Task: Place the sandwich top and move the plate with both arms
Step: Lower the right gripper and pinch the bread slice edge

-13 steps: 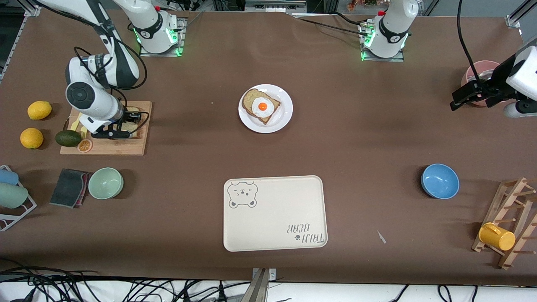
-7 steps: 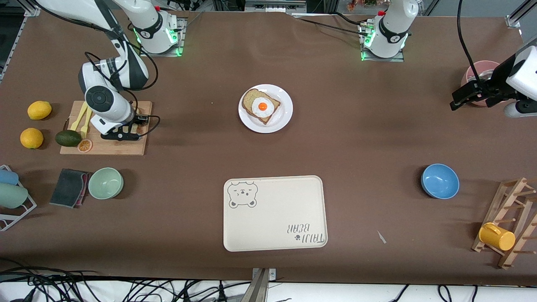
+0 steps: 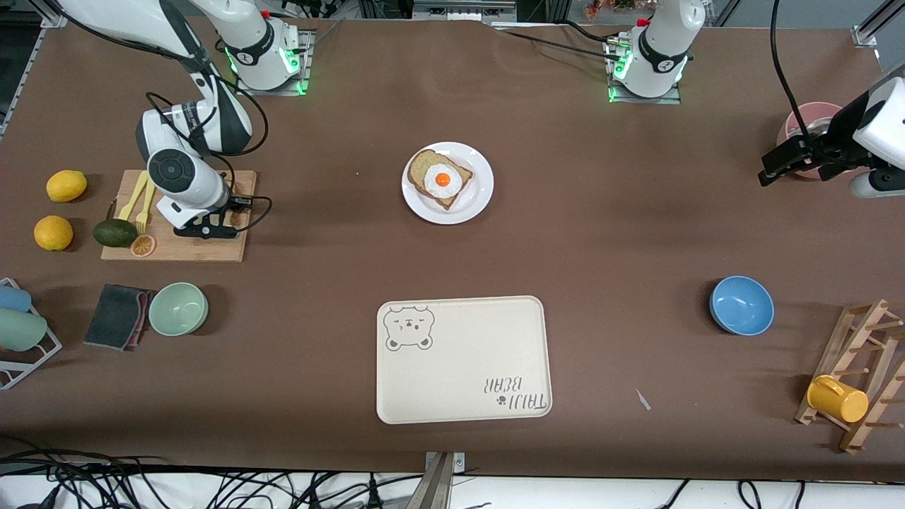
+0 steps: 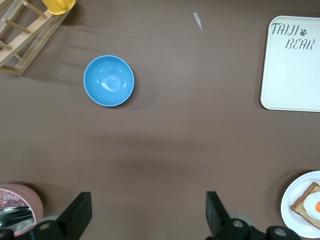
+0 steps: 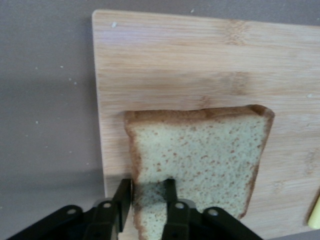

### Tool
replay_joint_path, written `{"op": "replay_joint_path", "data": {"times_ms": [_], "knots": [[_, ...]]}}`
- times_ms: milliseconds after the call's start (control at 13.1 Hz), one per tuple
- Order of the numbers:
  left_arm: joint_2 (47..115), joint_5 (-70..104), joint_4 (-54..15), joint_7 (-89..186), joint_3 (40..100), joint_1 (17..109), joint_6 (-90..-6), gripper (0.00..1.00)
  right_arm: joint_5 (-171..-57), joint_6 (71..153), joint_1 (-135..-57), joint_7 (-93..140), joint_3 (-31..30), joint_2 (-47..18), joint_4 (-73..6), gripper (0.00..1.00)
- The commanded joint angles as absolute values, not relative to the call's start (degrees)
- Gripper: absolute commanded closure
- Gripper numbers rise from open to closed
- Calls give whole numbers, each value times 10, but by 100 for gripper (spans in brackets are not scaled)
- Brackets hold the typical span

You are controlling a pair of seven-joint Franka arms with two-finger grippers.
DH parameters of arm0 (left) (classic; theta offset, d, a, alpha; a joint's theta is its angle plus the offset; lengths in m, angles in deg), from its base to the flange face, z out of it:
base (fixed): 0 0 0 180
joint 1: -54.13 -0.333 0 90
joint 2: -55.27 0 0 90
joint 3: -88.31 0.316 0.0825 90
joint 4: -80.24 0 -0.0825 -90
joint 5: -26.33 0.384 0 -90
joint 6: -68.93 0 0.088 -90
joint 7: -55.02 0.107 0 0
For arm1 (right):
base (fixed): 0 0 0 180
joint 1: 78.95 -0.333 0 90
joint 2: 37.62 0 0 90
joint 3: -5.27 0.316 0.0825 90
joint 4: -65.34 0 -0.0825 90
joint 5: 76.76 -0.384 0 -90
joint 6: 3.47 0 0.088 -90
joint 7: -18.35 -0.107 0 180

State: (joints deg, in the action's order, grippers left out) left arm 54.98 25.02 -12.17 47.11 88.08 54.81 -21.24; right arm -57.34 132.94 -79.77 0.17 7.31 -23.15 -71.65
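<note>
The sandwich top [image 5: 200, 155], a speckled tan slice with a brown crust, lies over the wooden cutting board [image 5: 200, 60]. My right gripper [image 5: 147, 200] is part open around its crust edge, one finger over the slice's face and one beside the crust. In the front view this gripper [image 3: 205, 227] is over the board [image 3: 212, 249] and hides the slice. The white plate [image 3: 482, 196] holds the bread with a fried egg [image 3: 440, 179] mid-table. My left gripper [image 4: 148, 217] is open and empty, up in the air beside a pink bowl [image 3: 806, 116]; it also shows in the front view [image 3: 774, 166].
The cream bear-printed tray [image 3: 463, 357] lies nearer the front camera than the plate. A blue bowl [image 3: 741, 305] and a mug rack [image 3: 859, 375] are at the left arm's end. A green bowl [image 3: 178, 308], an avocado [image 3: 114, 232] and lemons [image 3: 65, 185] surround the board.
My right gripper has slid along the cutting board toward the plate's end of it, most of the way in the first half second. The left arm has not moved.
</note>
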Motion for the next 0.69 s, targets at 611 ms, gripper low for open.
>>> {"op": "replay_joint_path", "data": {"times_ms": [611], "knots": [[554, 234, -107, 468, 883, 547, -199, 0, -566, 1278, -798, -5, 83, -236, -682, 100]]}}
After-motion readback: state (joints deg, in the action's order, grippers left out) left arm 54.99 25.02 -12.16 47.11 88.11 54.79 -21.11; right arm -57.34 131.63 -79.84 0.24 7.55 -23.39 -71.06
